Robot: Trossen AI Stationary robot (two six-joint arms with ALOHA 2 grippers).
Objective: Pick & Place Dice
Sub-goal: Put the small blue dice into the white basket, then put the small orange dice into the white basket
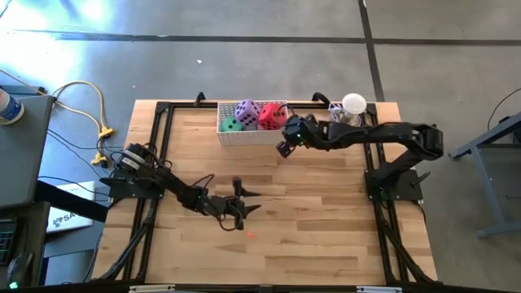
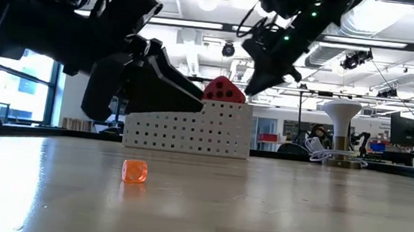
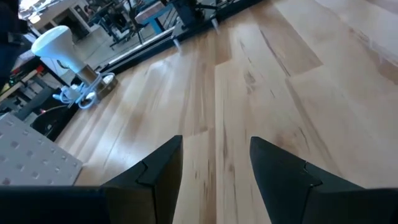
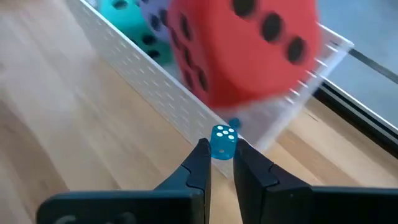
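At the twelve o'clock edge of the wooden table [image 1: 326,236], a white perforated basket [image 1: 248,135] is seen in the high view. Three large soft dice are held in it: a green die [image 1: 232,124] at nine o'clock, a purple die [image 1: 246,111] toward twelve o'clock, and a red die [image 1: 270,115] at three o'clock. A pink die cannot be made out in any view.

Just beside the basket's three o'clock end, the right gripper [image 1: 284,148] is held above the table. In the right wrist view its fingers are seen closed on a small blue die [image 4: 222,143] with white pips, pinched between the tips. The red die and the basket wall are seen close beyond it.

Toward six o'clock of the table, well apart from the basket, the left gripper [image 1: 238,213] is found. In the left wrist view its fingers [image 3: 283,171] are seen parted, with bare wood between them and nothing held.

A small orange die [image 2: 134,171] is seen resting on the table in the low view, near the left gripper; in the high view it appears only as a speck.

At the table's one o'clock corner a white lamp-like stand [image 1: 352,106] is noted.
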